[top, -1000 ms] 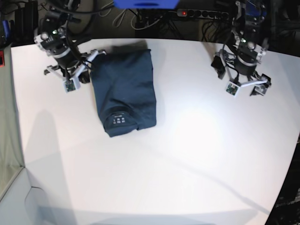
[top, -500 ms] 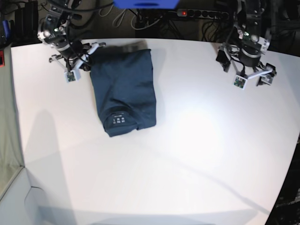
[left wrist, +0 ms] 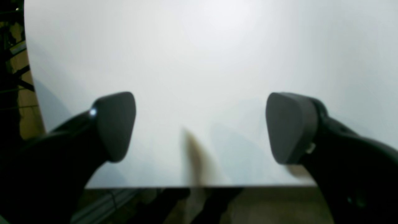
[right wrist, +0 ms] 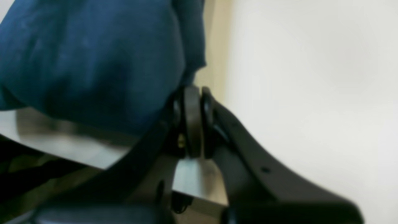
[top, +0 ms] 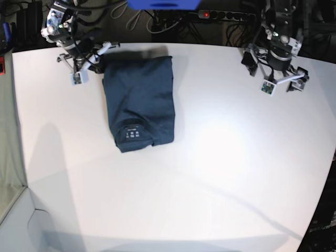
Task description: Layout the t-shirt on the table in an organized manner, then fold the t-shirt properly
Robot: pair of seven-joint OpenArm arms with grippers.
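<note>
Base view gives me the t-shirt [top: 139,105] lying folded into a narrow upright rectangle on the white worktop [top: 199,173], in the far left part of it, collar end toward me with the small white label [top: 133,134] showing. My right gripper [top: 88,64] sits at the shirt's far left corner, near the back edge of the worktop. In the right wrist view its pads [right wrist: 192,121] are pressed together with nothing between them, and the navy cloth [right wrist: 90,59] bunches just beside them; I cannot tell whether cloth and gripper touch. My left gripper [top: 281,86] hangs over the far right of the worktop, well apart from the shirt. The left wrist view shows its fingers [left wrist: 115,124] spread wide over bare white surface near the edge, holding nothing.
</note>
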